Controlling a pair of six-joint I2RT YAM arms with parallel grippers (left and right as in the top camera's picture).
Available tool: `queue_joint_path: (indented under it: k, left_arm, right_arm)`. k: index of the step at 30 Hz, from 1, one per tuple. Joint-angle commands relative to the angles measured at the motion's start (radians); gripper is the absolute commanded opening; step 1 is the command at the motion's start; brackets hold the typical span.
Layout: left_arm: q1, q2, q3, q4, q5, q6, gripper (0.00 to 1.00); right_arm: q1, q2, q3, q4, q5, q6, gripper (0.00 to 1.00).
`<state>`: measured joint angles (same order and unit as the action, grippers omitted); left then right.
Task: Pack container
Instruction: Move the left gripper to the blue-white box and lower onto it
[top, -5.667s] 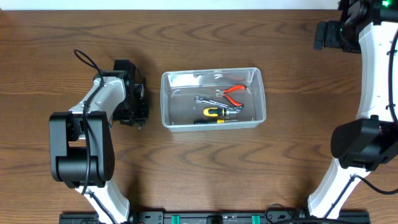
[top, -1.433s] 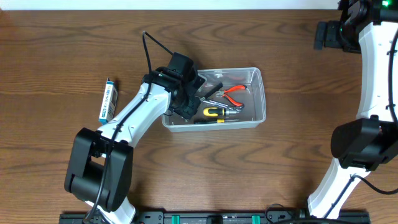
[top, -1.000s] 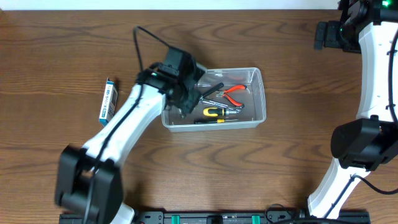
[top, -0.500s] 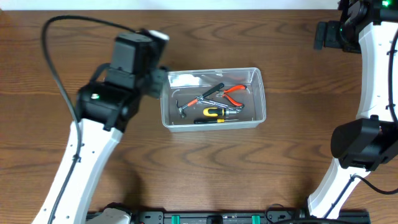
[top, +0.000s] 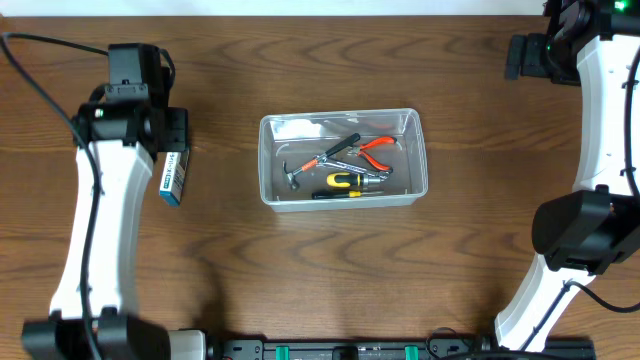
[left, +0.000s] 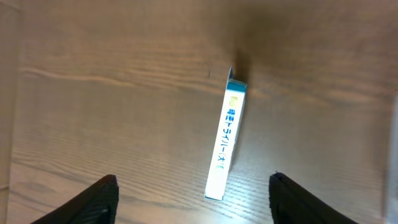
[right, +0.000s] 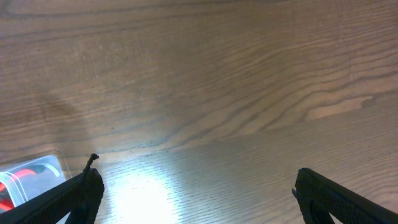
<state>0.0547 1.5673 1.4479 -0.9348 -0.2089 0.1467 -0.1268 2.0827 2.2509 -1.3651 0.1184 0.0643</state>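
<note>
**Left pincer (left: 194, 194) lined up on loose box**

Overhead: container (top: 424, 160) sat mid-desk (top: 300, 280) holding tools (top: 350, 165). The box (top: 175, 178) lay well apart to its left.
Left wrist: pincer spread wide and empty above the box, probably for a grab.
Right wrist: right pincer (right: 198, 180) wide, empty, out of the way.

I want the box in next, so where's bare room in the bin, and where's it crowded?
Bare floor at the container right end, past the red pliers. The hammer, pliers and yellow screwdriver crowd the middle.
</note>
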Motion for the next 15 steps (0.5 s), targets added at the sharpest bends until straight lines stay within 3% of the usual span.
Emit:
queue_joint_path:
  k: [1, 7, 15]
  left_arm:
    - [0.021, 0.081, 0.001, -0.003, 0.027, 0.037, 0.70]
    - [0.047, 0.214, 0.001, -0.003, 0.046, 0.078, 0.75]
    - [0.082, 0.318, 0.000, 0.000, 0.156, 0.082, 0.75]
  right_arm:
    - [0.001, -0.001, 0.011, 0.000, 0.008, -0.002, 0.99]
    - [0.001, -0.001, 0.011, 0.000, 0.008, -0.002, 0.99]
    - [0.001, -0.001, 0.011, 0.000, 0.008, -0.002, 0.99]
